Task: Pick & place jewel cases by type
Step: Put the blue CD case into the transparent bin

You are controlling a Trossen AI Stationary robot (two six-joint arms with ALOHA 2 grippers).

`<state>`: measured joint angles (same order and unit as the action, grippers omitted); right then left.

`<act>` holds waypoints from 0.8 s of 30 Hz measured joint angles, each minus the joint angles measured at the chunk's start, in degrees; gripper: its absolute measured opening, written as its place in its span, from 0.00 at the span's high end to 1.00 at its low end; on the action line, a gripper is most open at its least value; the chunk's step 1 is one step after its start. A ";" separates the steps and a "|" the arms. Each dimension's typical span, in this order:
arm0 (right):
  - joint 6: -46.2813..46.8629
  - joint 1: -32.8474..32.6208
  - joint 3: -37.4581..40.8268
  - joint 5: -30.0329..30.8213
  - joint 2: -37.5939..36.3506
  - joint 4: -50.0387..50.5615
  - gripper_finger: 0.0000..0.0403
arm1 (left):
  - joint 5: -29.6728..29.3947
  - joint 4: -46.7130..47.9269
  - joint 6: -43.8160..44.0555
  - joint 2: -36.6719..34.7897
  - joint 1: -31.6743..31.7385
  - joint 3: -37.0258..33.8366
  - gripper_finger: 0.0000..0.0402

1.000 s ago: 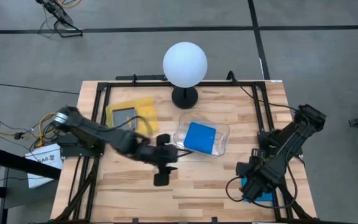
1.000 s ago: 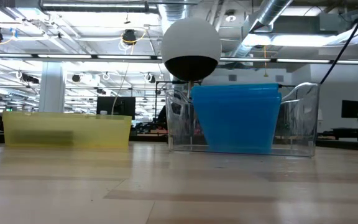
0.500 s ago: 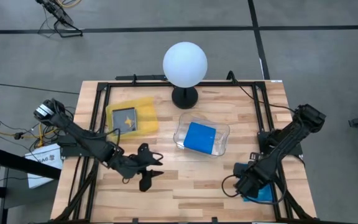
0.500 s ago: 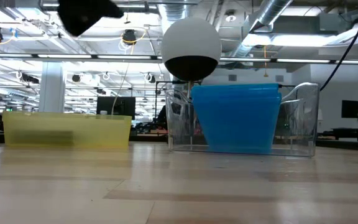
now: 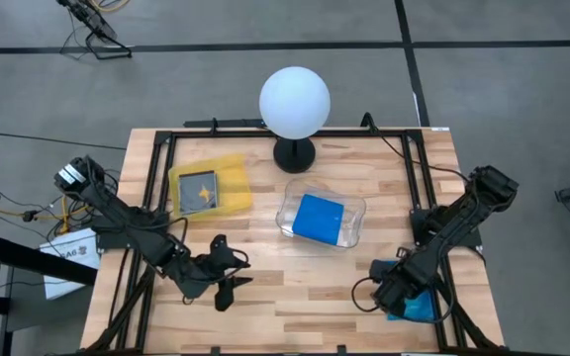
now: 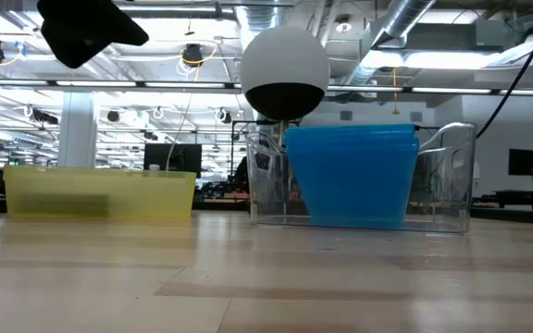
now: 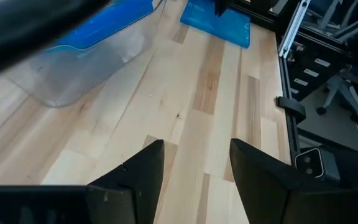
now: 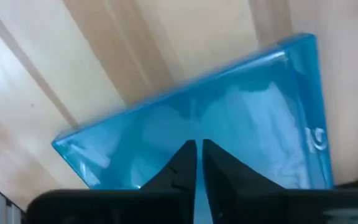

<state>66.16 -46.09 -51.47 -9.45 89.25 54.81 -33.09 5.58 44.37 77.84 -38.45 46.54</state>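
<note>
Seen from above: pale wooden slatted worktop (image 5: 305, 287) in a black metal frame, with two dark arms reaching over its near half. At the near right corner, right tool (image 5: 396, 293) down over a bright blue, thin square plastic jewel case (image 5: 419, 308) lying flat by the worktop's edge. From that wrist, slim dark fingers (image 8: 184, 163) nearly together, only a sliver of gap between them, tips at the blue case's face (image 8: 229, 118); whether actually gripping it, impossible to tell. At the near left, left tool (image 5: 224, 282) poised above bare wood, fingers (image 7: 135, 177) partly open with nothing between them. Farther back at centre, clear plastic tray (image 5: 349, 233) holding another bright blue jewel case (image 5: 318, 218); from worktop height, several blue cases (image 6: 350, 176) standing stacked inside its clear walls (image 6: 452, 176). Left of it, shallow yellow tray (image 5: 231, 183) containing a grey, clear-faced jewel case (image 5: 198, 190). Behind both trays, white globe lamp (image 5: 294, 102) on a black round base (image 5: 294, 155).
</note>
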 joint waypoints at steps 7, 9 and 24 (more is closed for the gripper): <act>3.42 -0.02 4.13 -0.52 0.00 -7.14 0.99 | -1.00 3.20 5.11 0.00 -1.57 0.00 0.56; 4.19 -0.02 4.71 -0.51 0.00 -8.29 0.99 | -1.04 4.84 7.04 0.00 -1.69 0.00 0.56; 0.64 5.40 6.82 3.75 5.24 -34.31 1.00 | -0.83 11.92 16.31 0.02 -1.71 0.00 0.56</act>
<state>66.80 -40.69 -44.66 -5.69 94.49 20.50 -33.93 17.50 60.67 77.87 -40.16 46.54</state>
